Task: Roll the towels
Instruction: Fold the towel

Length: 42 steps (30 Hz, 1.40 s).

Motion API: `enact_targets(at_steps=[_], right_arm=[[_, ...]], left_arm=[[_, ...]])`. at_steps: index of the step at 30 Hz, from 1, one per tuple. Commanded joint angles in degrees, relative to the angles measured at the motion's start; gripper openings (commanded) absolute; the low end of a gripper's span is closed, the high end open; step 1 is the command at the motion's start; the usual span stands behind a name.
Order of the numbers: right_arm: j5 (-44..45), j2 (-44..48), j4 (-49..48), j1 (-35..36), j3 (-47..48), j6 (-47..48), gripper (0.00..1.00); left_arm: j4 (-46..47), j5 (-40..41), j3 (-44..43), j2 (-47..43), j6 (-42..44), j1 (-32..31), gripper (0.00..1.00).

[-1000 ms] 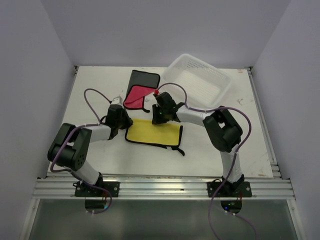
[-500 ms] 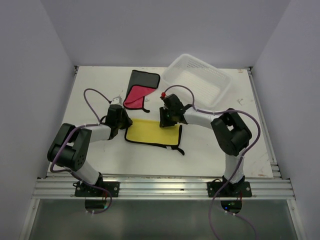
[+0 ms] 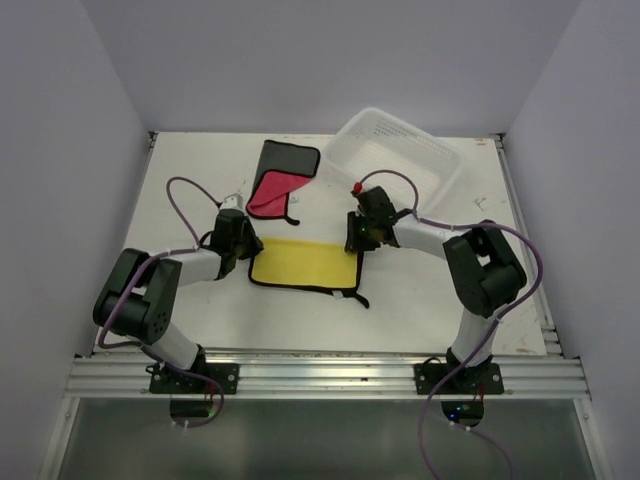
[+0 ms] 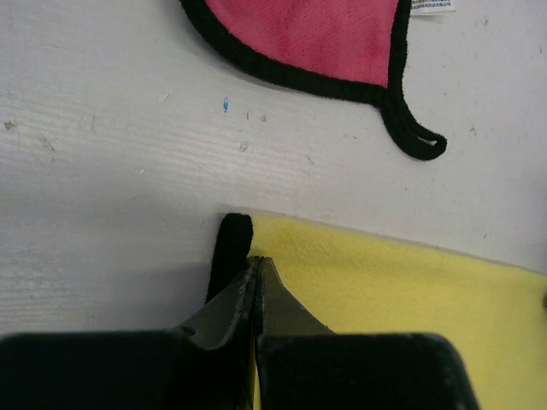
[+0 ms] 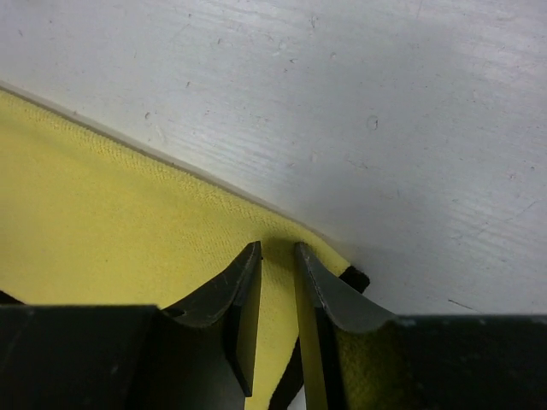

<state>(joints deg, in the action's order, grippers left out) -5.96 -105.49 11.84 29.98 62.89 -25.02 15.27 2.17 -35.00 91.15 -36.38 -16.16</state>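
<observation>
While the top view has the yellow towel spread flat on the worktop between the left gripper and the right gripper, one at each far corner, the step in hand looks like smoothing that edge out to the right. The left wrist view shows that gripper closed, tips meeting at the black hem just ahead, though I cannot tell whether cloth is pinched; the right wrist view shows jaws narrowly parted over the corner below, holding nothing. Next, the right gripper likely must close on the hem, and the left one open.
</observation>
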Motion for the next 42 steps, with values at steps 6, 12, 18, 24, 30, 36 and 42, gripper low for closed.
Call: enact_targets(at_steps=[6, 12, 18, 24, 30, 36, 42], right_arm=[[-3.2, 2.7, -1.6, -0.6, -1.3, 2.0, 0.28], [-5.4, 5.7, 4.8, -0.7, 4.2, 2.5, 0.31], [1.9, 13.0, 11.3, -0.6, 3.0, 2.2, 0.37], [5.2, 18.3, 11.1, -0.6, -6.4, -3.0, 0.36], [3.3, 19.0, 7.1, -0.5, -12.7, -9.6, 0.36], [-0.1, 20.2, 1.0, -0.5, -17.7, -13.8, 0.36], [-1.3, 17.7, -2.1, -0.2, -19.1, -15.2, 0.37]], left_arm=[[-4.4, 1.1, 0.5, -3.1, 1.0, 0.1, 0.0], [-5.0, 0.4, 2.0, -5.9, 0.6, 0.0, 0.0], [-4.5, -1.7, 2.4, -11.1, 2.7, -0.5, 0.03], [-11.7, -1.0, -3.0, -17.6, 5.9, -0.5, 0.22], [-15.2, 0.8, -5.0, -23.8, 5.4, -0.5, 0.4], [-21.9, 3.1, -6.8, -29.4, 6.2, -0.5, 0.59], [-22.8, 4.1, -5.3, -28.9, 6.5, -0.4, 0.66]])
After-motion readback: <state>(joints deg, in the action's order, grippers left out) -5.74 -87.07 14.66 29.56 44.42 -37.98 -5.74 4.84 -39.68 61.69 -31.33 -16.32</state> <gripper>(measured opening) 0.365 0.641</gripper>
